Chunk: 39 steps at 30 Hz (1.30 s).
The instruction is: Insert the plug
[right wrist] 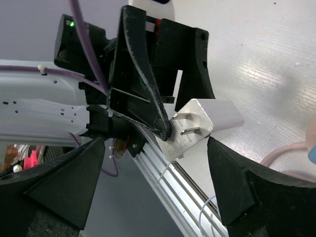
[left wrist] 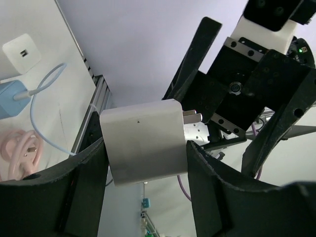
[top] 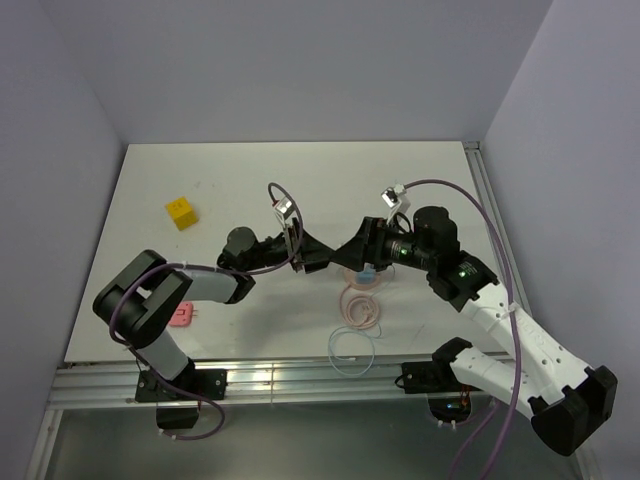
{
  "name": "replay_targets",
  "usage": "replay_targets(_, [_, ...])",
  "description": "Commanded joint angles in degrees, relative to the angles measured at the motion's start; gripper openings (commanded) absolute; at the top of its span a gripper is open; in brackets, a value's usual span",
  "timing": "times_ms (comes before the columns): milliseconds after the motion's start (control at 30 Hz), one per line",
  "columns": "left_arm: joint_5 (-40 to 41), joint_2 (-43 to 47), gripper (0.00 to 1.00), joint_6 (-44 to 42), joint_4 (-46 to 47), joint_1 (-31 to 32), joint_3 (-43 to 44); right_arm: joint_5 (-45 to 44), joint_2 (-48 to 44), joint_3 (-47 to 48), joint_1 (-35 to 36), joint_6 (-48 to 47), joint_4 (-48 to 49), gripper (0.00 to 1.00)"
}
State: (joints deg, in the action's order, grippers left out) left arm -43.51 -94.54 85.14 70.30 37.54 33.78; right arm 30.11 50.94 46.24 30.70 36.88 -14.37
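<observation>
My left gripper (left wrist: 145, 143) is shut on a white adapter block (left wrist: 143, 148) with two metal prongs (left wrist: 192, 117) and holds it above the table. In the top view the left gripper (top: 318, 258) meets my right gripper (top: 352, 250) at mid-table. The right gripper (right wrist: 155, 148) is open, its fingers (right wrist: 237, 187) on either side of the adapter's pronged end (right wrist: 195, 126) without touching it. The light-blue plug (top: 368, 272) lies on the table just under the right gripper, on a thin white cable (top: 350, 352). It also shows in the left wrist view (left wrist: 10, 98).
A second white cube with a USB port (left wrist: 22, 52) lies next to the plug. A pink coiled cable (top: 360, 306) lies just in front. A yellow cube (top: 181, 213) sits far left, a small pink piece (top: 181, 317) near the left arm. The table's front rail (top: 300, 378) is close.
</observation>
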Motion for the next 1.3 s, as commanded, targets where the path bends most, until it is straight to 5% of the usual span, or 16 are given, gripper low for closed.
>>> replay_targets(0, [3.8, 4.3, 0.0, -3.3, 29.7, 2.1, 1.5, -2.2, -1.9, -0.2, -0.3, 2.4, 0.9, 0.91])
replay_targets(233, [6.4, 9.3, 0.0, -10.9, 18.6, 3.9, 2.9, -7.9, -6.7, -1.8, -0.3, 7.1, -3.8, 0.91])
replay_targets(767, [7.2, 11.5, 0.0, -7.8, 23.5, 5.4, 2.2, -8.2, -14.0, -9.6, -1.0, 15.6, 10.5, 0.73])
replay_targets(1267, [8.1, 13.1, 0.0, -6.2, 25.1, 6.8, 1.5, -1.5, -13.1, -16.2, -1.6, 21.4, 28.2, 0.72])
